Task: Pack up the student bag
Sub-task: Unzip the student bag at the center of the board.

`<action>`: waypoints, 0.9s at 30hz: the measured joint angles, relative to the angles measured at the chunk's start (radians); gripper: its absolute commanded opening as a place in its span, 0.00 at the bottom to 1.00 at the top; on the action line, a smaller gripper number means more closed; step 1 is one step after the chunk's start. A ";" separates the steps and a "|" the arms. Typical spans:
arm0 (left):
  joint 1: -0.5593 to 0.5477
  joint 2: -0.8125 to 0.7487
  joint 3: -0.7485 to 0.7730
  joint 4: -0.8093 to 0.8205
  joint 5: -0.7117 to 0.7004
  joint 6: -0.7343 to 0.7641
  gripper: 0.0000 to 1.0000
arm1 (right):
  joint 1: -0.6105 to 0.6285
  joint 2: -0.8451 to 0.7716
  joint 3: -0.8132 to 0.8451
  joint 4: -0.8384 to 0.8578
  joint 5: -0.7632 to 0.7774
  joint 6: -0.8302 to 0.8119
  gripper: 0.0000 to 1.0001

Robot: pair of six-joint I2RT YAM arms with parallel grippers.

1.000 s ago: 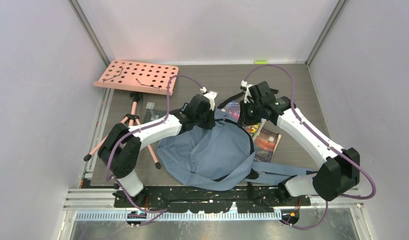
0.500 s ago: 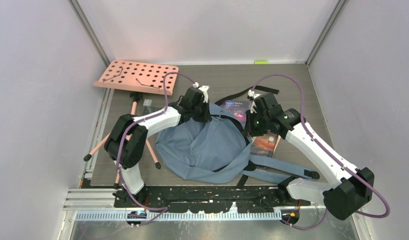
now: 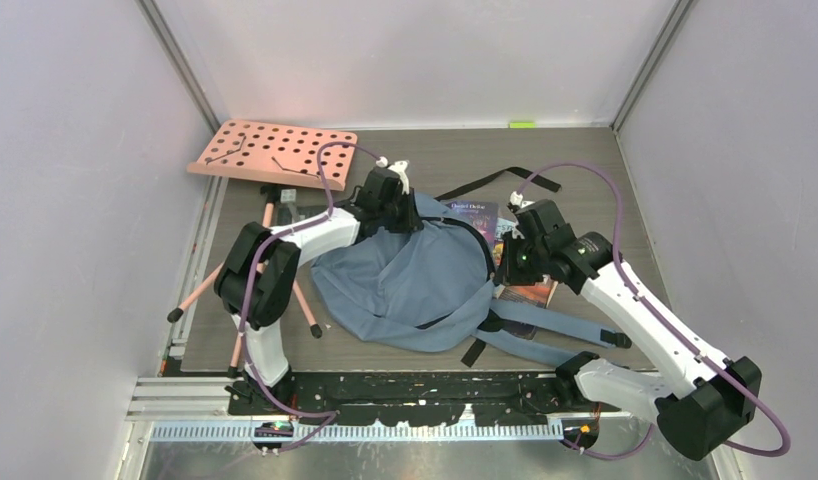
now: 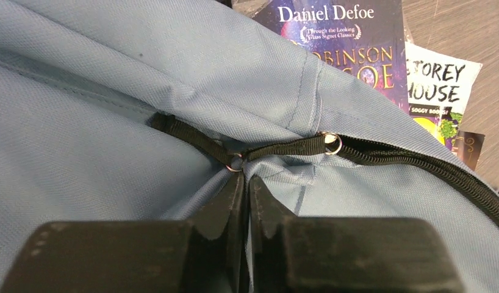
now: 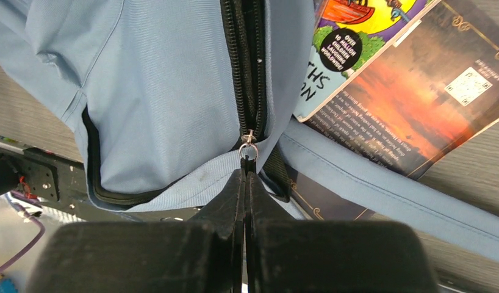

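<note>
At the far left of the large soft blue-grey fabric student bag (image 3: 415,285), a pink perforated metal music-stand tray (image 3: 273,153) is seen, with its thin pink tripod legs (image 3: 247,270) spread below it, right beside the bag. The bag itself lies flat in the middle of the dark wood-grain table (image 3: 585,180), with the padded straps thrown out towards its near right side.

At the far left edge of the bag, the left gripper (image 4: 246,183) is pressed together. Its tips meet just under the small ring of a black webbing zipper pull (image 4: 235,162), which seems to be pinched there.

Just behind the bag, partly covered by its fabric, a dark blue paperback with the name Daniel Defoe (image 4: 338,36) is lying, and beside it a colourful children's book with a white cover edge (image 4: 445,85). At the right edge of the bag, a book with an orange sunset cover (image 5: 412,91) is found under a blue strap.

At this same right edge, the right gripper (image 5: 245,177) is also pressed together, and a small metal zipper pull (image 5: 247,149) is pinched at its tips. Above this pull the black zipper teeth stand slightly apart.

The task is judged to be at an early step: the zipper is being handled, and all three books are outside. The opening must be widened and the books put in. The inside of the bag cannot be seen.
</note>
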 measured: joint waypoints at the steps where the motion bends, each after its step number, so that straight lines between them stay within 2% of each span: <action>1: 0.000 0.000 0.000 0.004 0.003 0.000 0.36 | 0.000 -0.007 -0.008 0.004 -0.008 0.010 0.01; 2: 0.000 0.000 0.000 0.005 0.003 0.003 0.48 | 0.001 -0.014 -0.013 0.008 -0.013 0.016 0.01; 3: 0.002 0.000 0.000 0.008 0.002 0.003 0.56 | 0.001 -0.023 -0.018 0.009 -0.019 0.026 0.01; 5: 0.005 0.000 0.000 0.019 -0.002 0.006 0.64 | 0.003 -0.039 -0.023 0.010 -0.027 0.038 0.00; 12: -0.006 -0.087 -0.014 0.052 -0.042 -0.010 0.70 | 0.007 -0.050 -0.026 0.011 -0.044 0.058 0.01; 18: -0.106 -0.179 -0.034 0.119 -0.023 -0.113 0.72 | 0.007 -0.051 -0.026 0.013 -0.043 0.058 0.01; 27: -0.250 -0.110 -0.056 0.191 0.042 -0.271 0.74 | 0.007 -0.052 -0.031 0.018 -0.043 0.058 0.01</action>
